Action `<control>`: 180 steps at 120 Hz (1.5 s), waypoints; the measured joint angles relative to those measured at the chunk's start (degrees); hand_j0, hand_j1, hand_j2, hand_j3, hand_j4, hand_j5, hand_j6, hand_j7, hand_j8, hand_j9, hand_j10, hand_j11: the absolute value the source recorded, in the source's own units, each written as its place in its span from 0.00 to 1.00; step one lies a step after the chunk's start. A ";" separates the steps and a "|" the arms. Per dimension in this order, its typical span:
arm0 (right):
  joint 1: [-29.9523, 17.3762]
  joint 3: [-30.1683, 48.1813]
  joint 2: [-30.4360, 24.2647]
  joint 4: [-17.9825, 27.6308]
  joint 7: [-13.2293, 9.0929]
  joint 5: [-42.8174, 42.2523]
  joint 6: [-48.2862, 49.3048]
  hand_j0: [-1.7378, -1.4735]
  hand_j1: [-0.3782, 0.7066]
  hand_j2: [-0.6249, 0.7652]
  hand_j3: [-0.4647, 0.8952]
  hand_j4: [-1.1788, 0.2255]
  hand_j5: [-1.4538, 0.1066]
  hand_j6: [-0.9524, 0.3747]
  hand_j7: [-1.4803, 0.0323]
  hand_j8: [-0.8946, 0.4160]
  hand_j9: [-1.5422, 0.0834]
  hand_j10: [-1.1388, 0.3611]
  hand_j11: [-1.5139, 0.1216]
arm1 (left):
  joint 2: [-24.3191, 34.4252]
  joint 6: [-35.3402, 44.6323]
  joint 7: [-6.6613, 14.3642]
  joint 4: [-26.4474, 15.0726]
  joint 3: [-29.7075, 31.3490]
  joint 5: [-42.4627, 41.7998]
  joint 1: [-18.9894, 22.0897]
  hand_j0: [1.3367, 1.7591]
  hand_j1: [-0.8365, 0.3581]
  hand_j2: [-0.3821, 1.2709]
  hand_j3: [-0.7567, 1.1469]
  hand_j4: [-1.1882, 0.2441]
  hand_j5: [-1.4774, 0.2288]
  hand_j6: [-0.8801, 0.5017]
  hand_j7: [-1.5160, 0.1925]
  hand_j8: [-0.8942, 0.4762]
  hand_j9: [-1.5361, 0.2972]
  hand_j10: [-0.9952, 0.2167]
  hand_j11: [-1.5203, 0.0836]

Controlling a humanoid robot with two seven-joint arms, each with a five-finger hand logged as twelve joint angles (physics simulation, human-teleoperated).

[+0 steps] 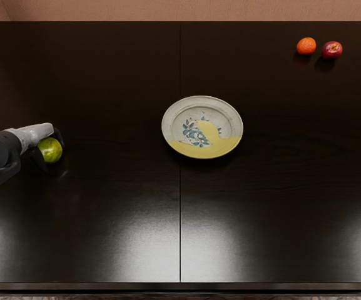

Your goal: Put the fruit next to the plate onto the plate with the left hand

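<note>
One head view only: it looks down steeply from the near side, showing almost the whole table [280,219].

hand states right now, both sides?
Left hand: closed around the green fruit.
Right hand: not in view.

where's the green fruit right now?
Head view: the green fruit is at the far left of the table, held in the left robot hand, well left of the central plate.
</note>
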 joint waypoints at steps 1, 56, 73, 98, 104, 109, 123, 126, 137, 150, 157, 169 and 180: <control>0.00 0.00 0.00 -0.02 0.00 0.00 0.00 0.30 0.06 0.45 0.34 0.82 0.91 0.70 0.96 0.66 0.93 0.74 0.90 | -0.04 0.00 0.03 0.00 0.00 0.00 0.00 0.75 0.58 0.25 0.40 0.50 0.46 0.43 0.48 0.43 0.47 0.40 0.53; 0.42 0.00 0.00 -0.32 -0.01 0.00 0.00 0.30 0.06 0.45 0.34 0.82 0.91 0.70 0.96 0.66 0.93 0.74 0.90 | -1.49 -0.59 0.89 -0.32 -0.35 -1.46 -3.34 0.74 0.56 0.23 0.40 0.54 0.41 0.46 0.44 0.47 0.43 0.37 0.48; 0.57 -0.01 0.00 -0.33 -0.01 0.00 0.00 0.30 0.06 0.45 0.34 0.82 0.91 0.70 0.96 0.66 0.93 0.74 0.90 | -1.73 -2.20 0.93 -0.31 -0.38 -3.97 -7.18 0.74 0.56 0.22 0.40 0.54 0.40 0.46 0.43 0.47 0.42 0.36 0.47; 0.80 -0.08 0.00 -0.33 -0.02 0.00 0.00 0.30 0.06 0.45 0.34 0.82 0.91 0.70 0.96 0.66 0.93 0.74 0.90 | -4.24 -4.86 1.29 0.09 -0.33 -7.96 -11.90 0.74 0.54 0.23 0.40 0.54 0.37 0.47 0.41 0.48 0.40 0.35 0.46; 0.82 -0.08 0.00 -0.33 -0.01 0.00 0.00 0.30 0.06 0.45 0.34 0.82 0.91 0.70 0.96 0.66 0.93 0.74 0.90 | -5.07 -5.33 1.57 0.24 -0.32 -8.60 -13.52 0.74 0.52 0.23 0.40 0.53 0.37 0.47 0.41 0.48 0.40 0.35 0.45; 0.83 -0.08 0.00 -0.35 -0.01 0.00 0.00 0.30 0.06 0.45 0.34 0.82 0.91 0.70 0.96 0.66 0.93 0.74 0.90 | -5.92 -5.74 1.75 0.39 -0.31 -9.22 -14.86 0.74 0.52 0.23 0.40 0.54 0.36 0.48 0.40 0.48 0.40 0.36 0.45; 0.84 -0.08 0.00 -0.57 0.00 0.00 0.00 0.30 0.06 0.45 0.34 0.82 0.91 0.70 0.96 0.66 0.93 0.74 0.90 | -7.63 -6.74 2.02 0.81 -0.32 -11.05 -17.47 0.73 0.52 0.23 0.40 0.55 0.35 0.49 0.39 0.50 0.39 0.37 0.44; 0.84 -0.08 0.00 -0.60 0.00 0.00 0.00 0.30 0.06 0.45 0.34 0.82 0.91 0.70 0.96 0.66 0.93 0.74 0.90 | -7.99 -6.86 2.04 0.86 -0.32 -11.50 -18.03 0.73 0.52 0.23 0.40 0.56 0.35 0.49 0.39 0.50 0.39 0.37 0.43; 0.81 -0.10 0.00 -0.65 0.00 0.00 0.00 0.30 0.06 0.45 0.34 0.82 0.91 0.70 0.96 0.66 0.93 0.74 0.90 | -9.28 -7.85 2.08 1.36 -0.31 -13.31 -19.57 0.73 0.52 0.23 0.40 0.55 0.34 0.49 0.38 0.49 0.39 0.37 0.43; 0.82 -0.17 0.00 -0.67 0.00 0.00 0.00 0.30 0.06 0.45 0.34 0.82 0.91 0.70 0.96 0.66 0.93 0.74 0.90 | -11.74 -8.95 2.10 1.75 -0.28 -15.78 -21.78 0.73 0.51 0.24 0.40 0.56 0.34 0.50 0.38 0.50 0.38 0.38 0.43; 0.81 -0.22 0.00 -0.68 0.00 0.00 0.00 0.30 0.06 0.45 0.34 0.82 0.91 0.70 0.96 0.66 0.93 0.74 0.90 | -12.53 -9.66 2.11 1.86 -0.30 -17.40 -22.74 0.73 0.49 0.24 0.40 0.57 0.33 0.51 0.37 0.51 0.38 0.39 0.42; 0.81 -0.30 0.00 -0.68 0.00 0.00 0.00 0.30 0.06 0.45 0.34 0.82 0.91 0.70 0.96 0.66 0.93 0.74 0.90 | -14.09 -10.66 2.14 1.97 -0.29 -19.18 -24.30 0.73 0.49 0.25 0.40 0.58 0.33 0.52 0.37 0.52 0.37 0.39 0.42; 0.80 -0.33 0.00 -0.68 0.00 0.00 -0.01 0.30 0.06 0.45 0.34 0.82 0.91 0.70 0.96 0.66 0.93 0.74 0.90 | -16.03 -11.44 2.15 2.26 -0.29 -20.87 -26.85 0.73 0.47 0.25 0.40 0.59 0.32 0.53 0.36 0.53 0.37 0.40 0.41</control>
